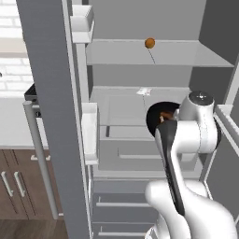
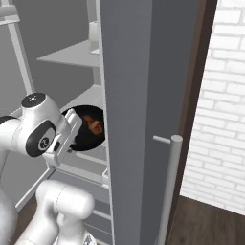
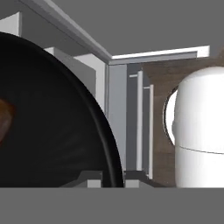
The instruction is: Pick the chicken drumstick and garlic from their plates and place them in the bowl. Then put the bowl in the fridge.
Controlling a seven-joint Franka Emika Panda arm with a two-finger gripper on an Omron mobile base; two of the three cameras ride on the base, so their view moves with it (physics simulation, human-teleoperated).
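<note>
The fridge [image 1: 46, 93] stands open in front of me. My gripper [image 3: 113, 178] is shut on the rim of the glossy black bowl [image 3: 52, 131], one fingertip on each side of the rim. The bowl [image 1: 156, 116] hangs inside the fridge, level with the middle shelf [image 1: 121, 105], partly behind my wrist. A reddish-brown chicken drumstick [image 1: 165, 115] lies in the bowl [image 2: 88, 129], where the right base view shows the drumstick [image 2: 95, 125] too. At the hand view's left edge, a brown bit of the drumstick [image 3: 4, 120] shows. The garlic is hidden and the plates are out of view.
A small orange ball-like item [image 1: 150, 43] sits on the upper shelf [image 1: 140, 53]. Door bins [image 1: 89, 133] line the open left door, whose long bar handle [image 1: 39, 158] hangs outside. The right door [image 2: 134, 95] stands close beside my arm. Drawers [image 1: 121, 205] fill the bottom.
</note>
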